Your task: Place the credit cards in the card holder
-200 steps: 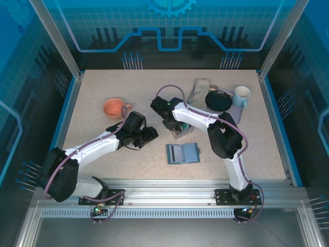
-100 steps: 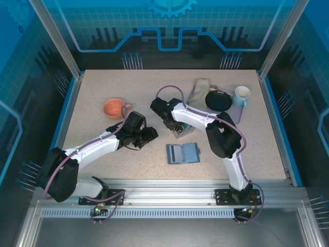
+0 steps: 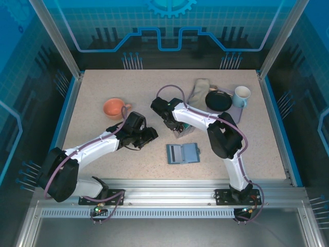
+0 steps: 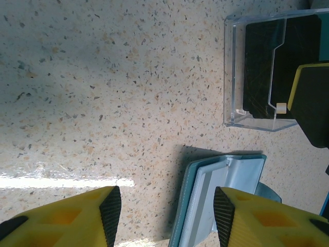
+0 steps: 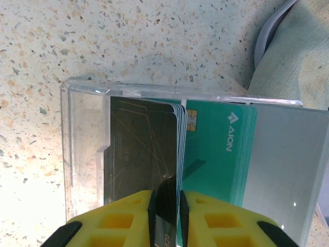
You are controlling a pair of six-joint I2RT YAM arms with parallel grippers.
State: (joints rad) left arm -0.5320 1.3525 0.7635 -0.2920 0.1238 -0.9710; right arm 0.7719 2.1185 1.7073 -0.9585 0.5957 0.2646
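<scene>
Straddling the edge of a dark glossy plastic credit card (image 5: 141, 139), the right jaws stand narrow; cannot tell if the pads actually clamp it. The card belongs to a dark stack inside a clear hard-plastic rectangular tray (image 5: 82, 134), with thin teal credit cards (image 5: 221, 149), one showing a chip, stacked just beside. A slate-blue soft folding card holder (image 3: 183, 153) lies open and flat on the speckled stone-look counter (image 3: 113, 87), near the tray, on the arm-base side. The left jaws are spread wide and empty, low over the counter, with the card holder's pale inside between them. A crumpled grey-green cloth (image 5: 293, 56) lies beside the tray.
</scene>
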